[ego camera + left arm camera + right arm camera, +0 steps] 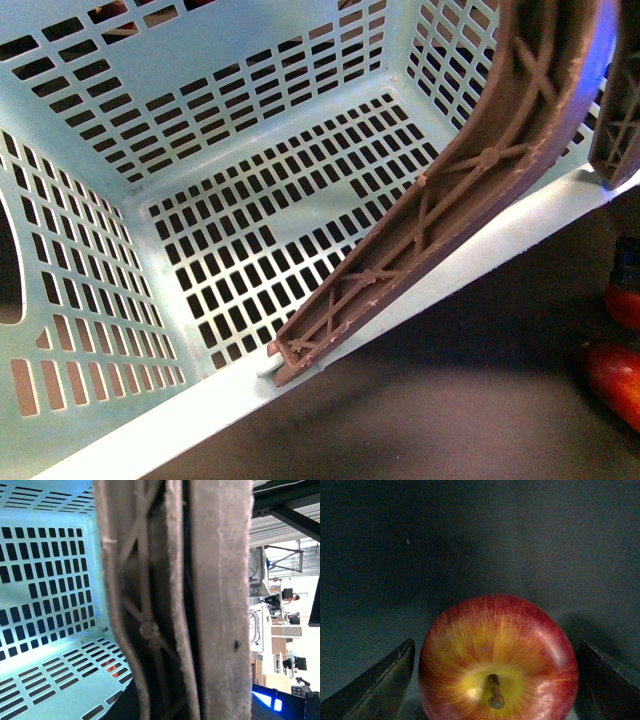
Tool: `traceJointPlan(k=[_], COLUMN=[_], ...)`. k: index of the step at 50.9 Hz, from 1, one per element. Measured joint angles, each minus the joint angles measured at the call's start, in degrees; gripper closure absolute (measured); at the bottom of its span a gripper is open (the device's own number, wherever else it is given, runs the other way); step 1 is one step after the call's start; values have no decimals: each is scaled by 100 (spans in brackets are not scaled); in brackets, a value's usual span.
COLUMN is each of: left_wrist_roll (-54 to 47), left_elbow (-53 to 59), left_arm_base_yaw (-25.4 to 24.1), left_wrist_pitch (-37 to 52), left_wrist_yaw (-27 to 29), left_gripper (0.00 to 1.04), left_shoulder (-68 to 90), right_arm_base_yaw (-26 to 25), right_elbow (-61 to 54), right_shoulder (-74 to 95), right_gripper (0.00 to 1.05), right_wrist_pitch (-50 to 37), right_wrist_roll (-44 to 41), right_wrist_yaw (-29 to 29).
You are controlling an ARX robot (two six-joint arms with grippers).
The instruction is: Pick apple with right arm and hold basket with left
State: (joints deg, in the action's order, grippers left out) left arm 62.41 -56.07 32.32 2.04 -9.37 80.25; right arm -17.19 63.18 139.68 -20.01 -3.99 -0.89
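Note:
The pale turquoise basket (250, 130) fills the front view, tilted, its slotted floor bare. A brown ribbed handle (470, 190) crosses its right side. In the left wrist view both handles (220, 600) stand pressed together right against the camera, with the basket wall (45, 580) beside them. My left gripper is shut on the basket by these handles, and its fingers do not show. The red apple (497, 630), yellow around its stem, sits on a dark surface. My right gripper (496, 644) is open around it, one dark finger (380, 680) on each side.
Two red fruits (620, 385) lie on the dark tabletop (450, 400) at the right edge of the front view, partly cut off. Something red (114, 667) shows through the basket's side slots. Shelving and equipment stand in the bright background.

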Motion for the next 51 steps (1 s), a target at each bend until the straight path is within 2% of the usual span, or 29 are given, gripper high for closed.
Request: traceJointPlan(k=[12, 22, 35, 41, 51], left_wrist_roll=[0, 0, 0, 0, 0], left_elbow=[0, 0, 0, 0, 0], left_arm_base_yaw=[0, 0, 0, 0, 0], left_wrist_pitch=[0, 0, 0, 0, 0], left_wrist_yaw=[0, 0, 2, 0, 0], left_gripper=[89, 89, 89, 89, 89], left_shoulder=[0, 0, 0, 0, 0], right_arm_base_yaw=[63, 68, 68, 57, -20], right_elbow=[103, 83, -216, -699, -1683], right_shoulder=[262, 271, 52, -522, -2422], right_gripper=[9, 23, 24, 24, 24], right_wrist_pitch=[61, 50, -90, -310, -267], right_wrist_roll=[31, 50, 44, -103, -343], right_wrist_yaw=[-52, -50, 66, 229, 706])
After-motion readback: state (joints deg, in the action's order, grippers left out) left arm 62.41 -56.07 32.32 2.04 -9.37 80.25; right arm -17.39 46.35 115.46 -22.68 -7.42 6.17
